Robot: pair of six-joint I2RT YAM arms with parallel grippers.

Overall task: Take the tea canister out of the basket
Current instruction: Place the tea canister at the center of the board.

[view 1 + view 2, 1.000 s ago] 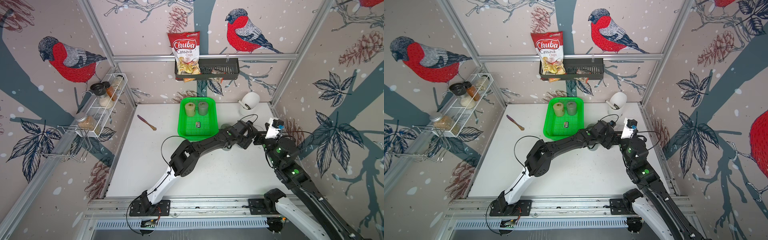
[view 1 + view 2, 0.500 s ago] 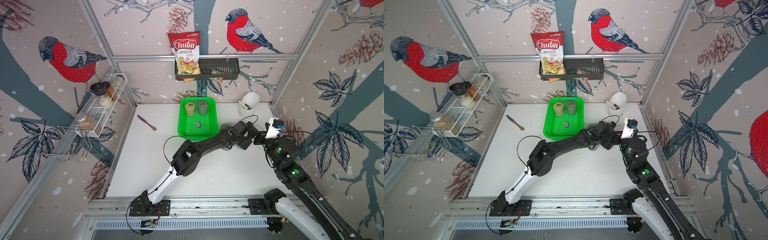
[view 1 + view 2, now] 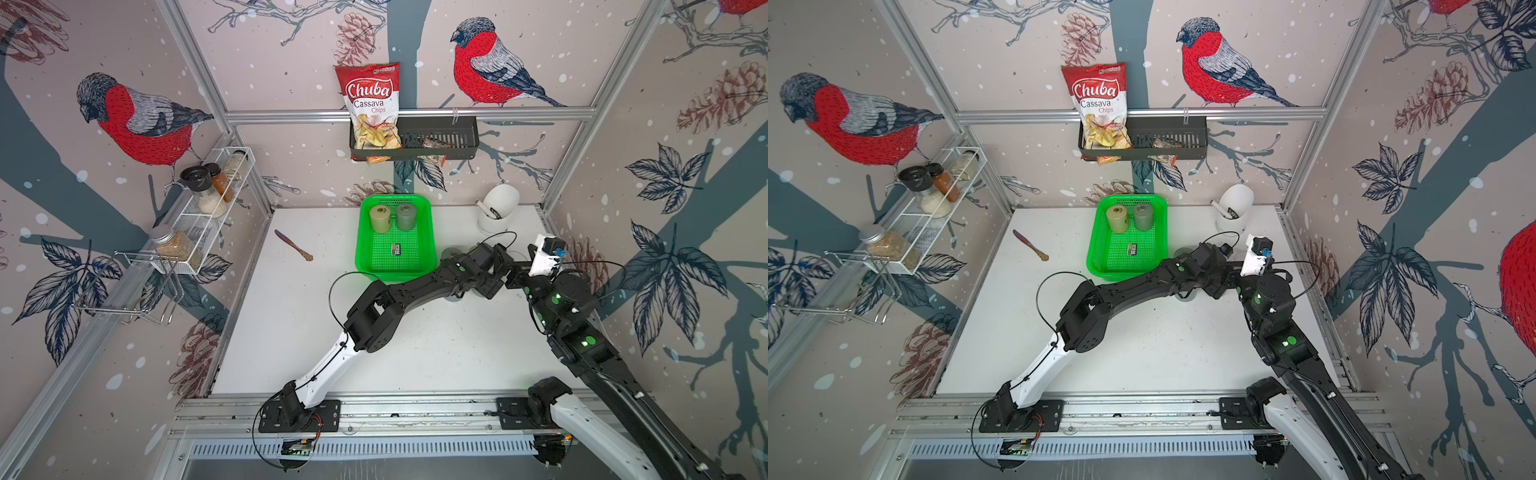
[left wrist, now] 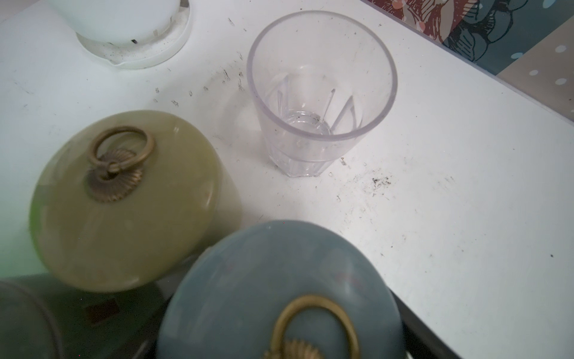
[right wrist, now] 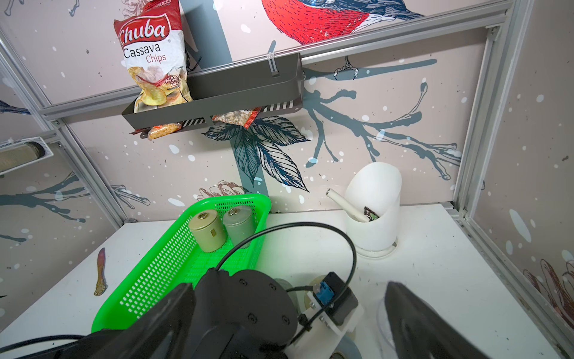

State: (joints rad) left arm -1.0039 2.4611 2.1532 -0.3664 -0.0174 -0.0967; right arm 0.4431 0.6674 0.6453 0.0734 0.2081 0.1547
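Since a second ago, the left arm (image 3: 374,316) has edged its elbow slightly toward the right arm (image 3: 561,299). Everything else stands as before.

Two tea canisters are inside the basket (image 3: 361,257), upright and side by side at its far end. They are an olive tea canister (image 3: 380,219) and, just beside it on the right, a grey tea canister (image 3: 406,217). Each lid carries a small ring. A dark sticker (image 3: 396,249) lies on the mesh floor, nearer the robot.

The basket sits on the white worktop (image 3: 415,353), at the back near the middle. Just right of it, the left wrist view shows two more canisters close together on the worktop. One is an olive-lidded canister (image 4: 124,202), the other a blue-grey canister (image 4: 279,295), both with brass ring pulls. A clear tumbler (image 4: 320,93) stands upright just beyond them, touching neither. A white holder (image 3: 498,208) occupies the far right corner.

The left arm reaches past the basket's near right corner, and the left tool (image 3: 492,284) hangs over these outer canisters. Its fingers are wide apart, with the blue-grey canister between them. The right tool (image 5: 289,286) faces the left arm's wrist with its fingers (image 5: 419,326) spread wide apart, gripping nothing.

A wooden spreader (image 3: 293,245) lies on the worktop left of the basket, well apart from it.
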